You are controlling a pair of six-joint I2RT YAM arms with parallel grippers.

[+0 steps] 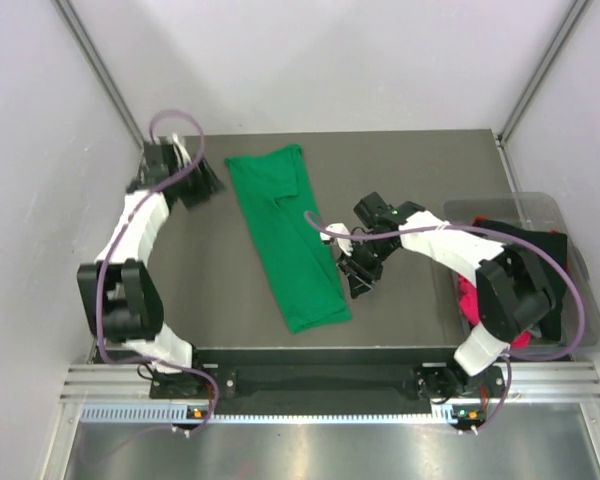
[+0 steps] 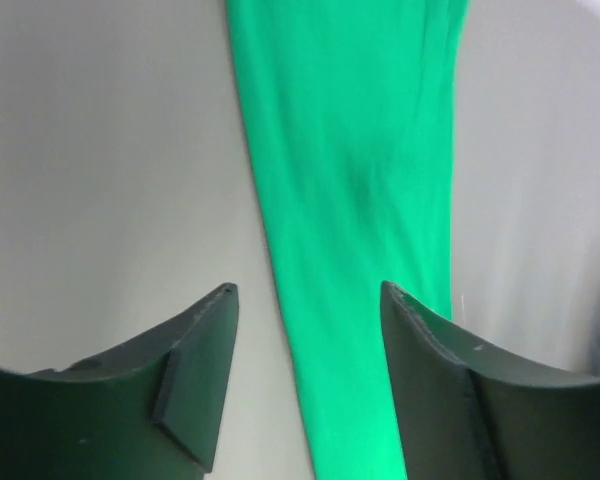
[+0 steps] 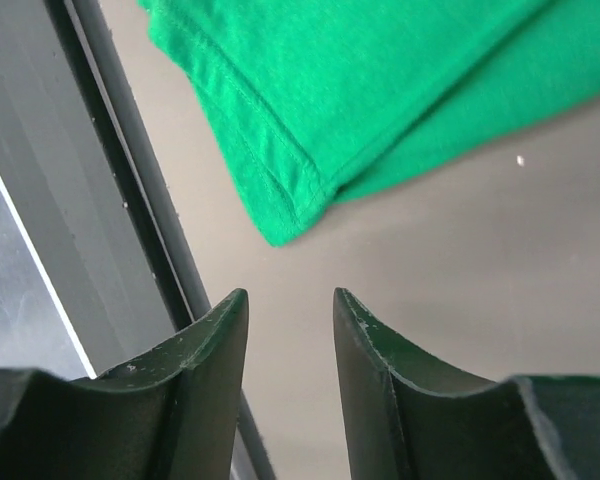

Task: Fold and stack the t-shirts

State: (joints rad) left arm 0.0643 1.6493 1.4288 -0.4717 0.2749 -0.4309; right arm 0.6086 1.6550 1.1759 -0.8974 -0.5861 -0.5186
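A bright green t-shirt (image 1: 288, 240) lies on the dark table as a long strip folded lengthwise, running from back left to front middle. My left gripper (image 1: 202, 185) is open and empty just left of the strip's far end; in the left wrist view the shirt (image 2: 350, 200) runs between and beyond my left gripper (image 2: 308, 290). My right gripper (image 1: 360, 280) is open and empty just right of the strip's near end; the right wrist view shows the shirt's hemmed corner (image 3: 330, 80) ahead of my right gripper (image 3: 290, 295), apart from it.
A clear plastic bin (image 1: 588, 300) stands at the table's right edge, holding a black shirt (image 1: 510, 232) and a magenta-pink shirt (image 1: 470, 300). The table's front edge rail (image 3: 130, 200) runs close to the right gripper. Grey walls enclose the sides and back.
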